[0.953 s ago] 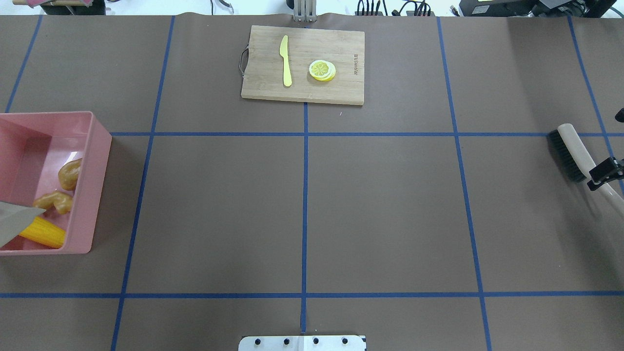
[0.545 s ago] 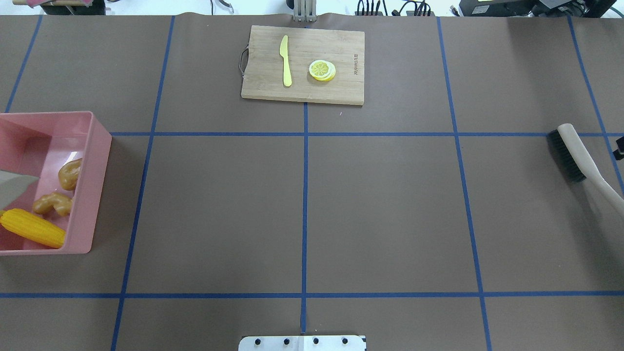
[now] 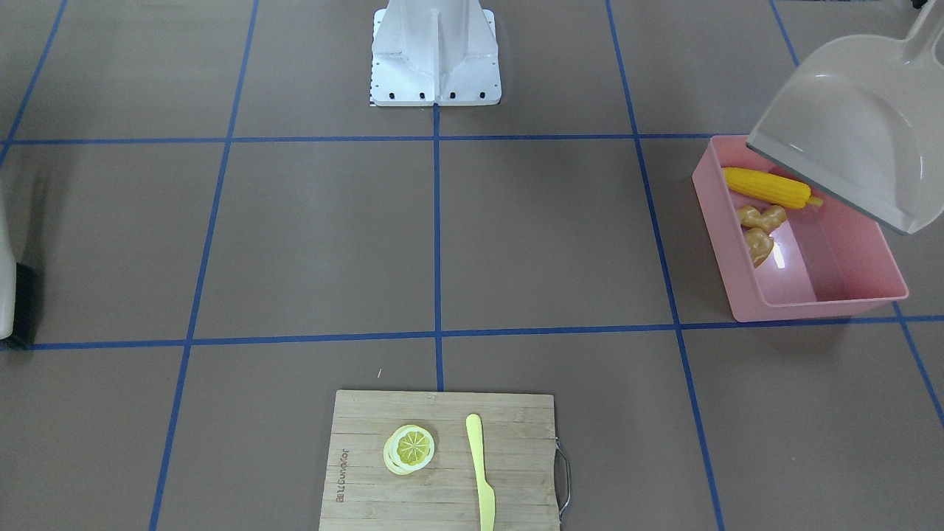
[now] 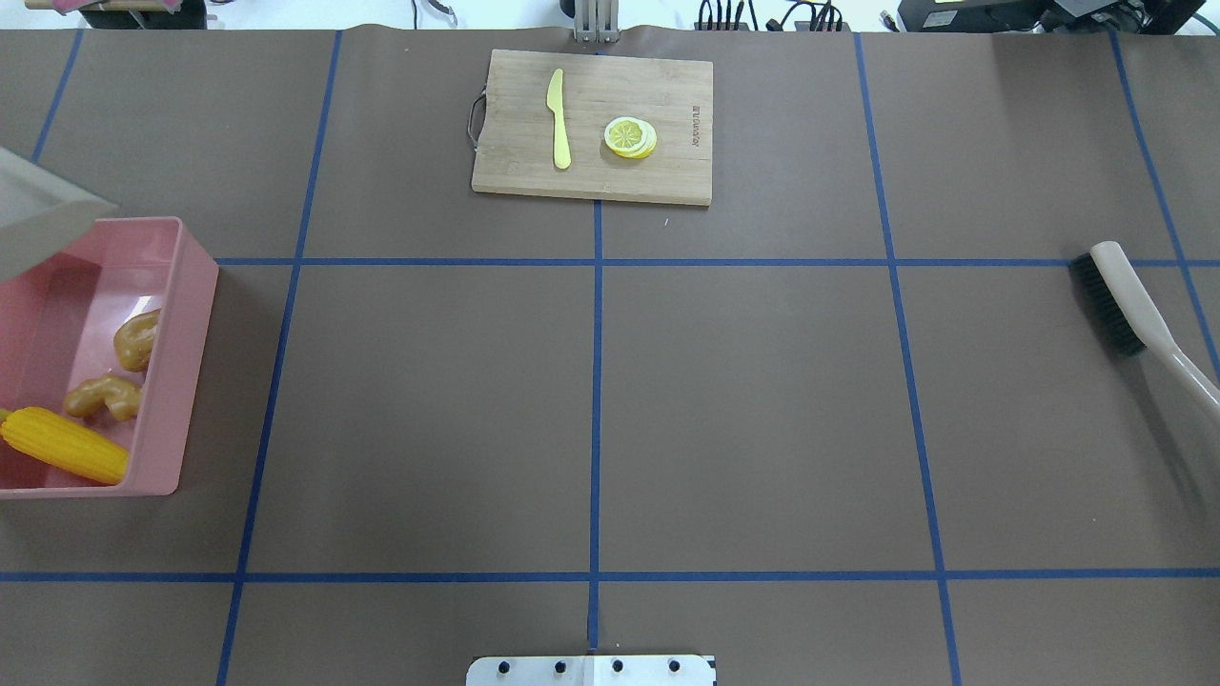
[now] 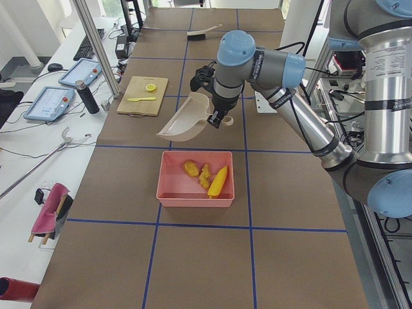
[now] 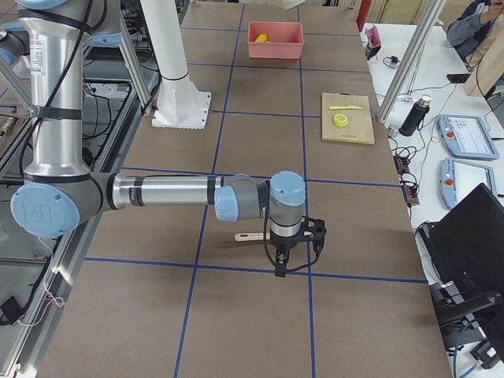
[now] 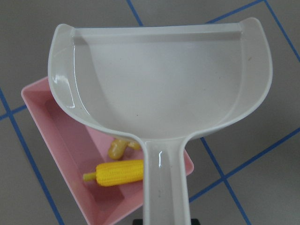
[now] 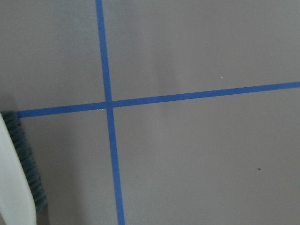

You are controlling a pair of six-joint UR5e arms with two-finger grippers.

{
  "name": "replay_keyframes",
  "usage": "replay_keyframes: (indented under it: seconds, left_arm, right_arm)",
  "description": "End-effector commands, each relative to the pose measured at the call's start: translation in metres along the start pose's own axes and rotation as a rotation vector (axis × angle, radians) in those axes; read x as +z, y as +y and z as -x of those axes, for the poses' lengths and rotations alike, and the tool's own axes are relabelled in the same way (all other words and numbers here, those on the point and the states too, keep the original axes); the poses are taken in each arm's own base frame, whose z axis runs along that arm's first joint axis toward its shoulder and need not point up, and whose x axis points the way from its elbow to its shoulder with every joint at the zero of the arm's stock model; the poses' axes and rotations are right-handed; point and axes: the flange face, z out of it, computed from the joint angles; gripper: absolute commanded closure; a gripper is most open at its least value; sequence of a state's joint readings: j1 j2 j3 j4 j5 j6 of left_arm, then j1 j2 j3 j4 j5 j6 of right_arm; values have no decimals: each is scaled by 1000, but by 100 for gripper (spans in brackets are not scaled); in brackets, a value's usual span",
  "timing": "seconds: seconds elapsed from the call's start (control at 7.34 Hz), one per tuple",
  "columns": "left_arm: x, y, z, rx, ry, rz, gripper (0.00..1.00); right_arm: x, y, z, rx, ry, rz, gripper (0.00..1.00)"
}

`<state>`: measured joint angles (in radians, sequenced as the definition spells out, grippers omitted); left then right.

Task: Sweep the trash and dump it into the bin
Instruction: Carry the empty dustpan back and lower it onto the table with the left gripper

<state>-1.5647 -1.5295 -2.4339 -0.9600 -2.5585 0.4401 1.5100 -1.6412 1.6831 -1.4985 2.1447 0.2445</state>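
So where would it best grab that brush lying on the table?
By the pale handle, from straight above, pinching across its narrow width. The brush lies flat, its handle long and slim; the bristles stick out sideways at the head.

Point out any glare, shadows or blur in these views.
Front-facing: white glare patch on the floor of the pink bin. Left wrist: bright reflections on the glossy dustpan. Overhead: the brush throws a soft shadow on the table. Right wrist: brush bristles at the left edge look blurred.
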Motion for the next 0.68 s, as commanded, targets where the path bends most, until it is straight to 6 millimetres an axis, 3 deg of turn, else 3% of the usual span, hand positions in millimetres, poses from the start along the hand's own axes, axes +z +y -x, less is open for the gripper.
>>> replay_keyframes:
  seconds: [0.0, 0.27, 0.54]
  left_arm:
    - [44, -63, -30, 250, -35, 56, 100]
    - [83, -118, -60, 476, -36, 16, 100]
    - [122, -140, -97, 625, 14, -8, 100]
  right_arm:
    - [0, 1, -4, 5, 29, -5, 0]
    - [-1, 2, 0, 8, -9, 4, 0]
    - [-7, 4, 0, 10, -49, 3, 0]
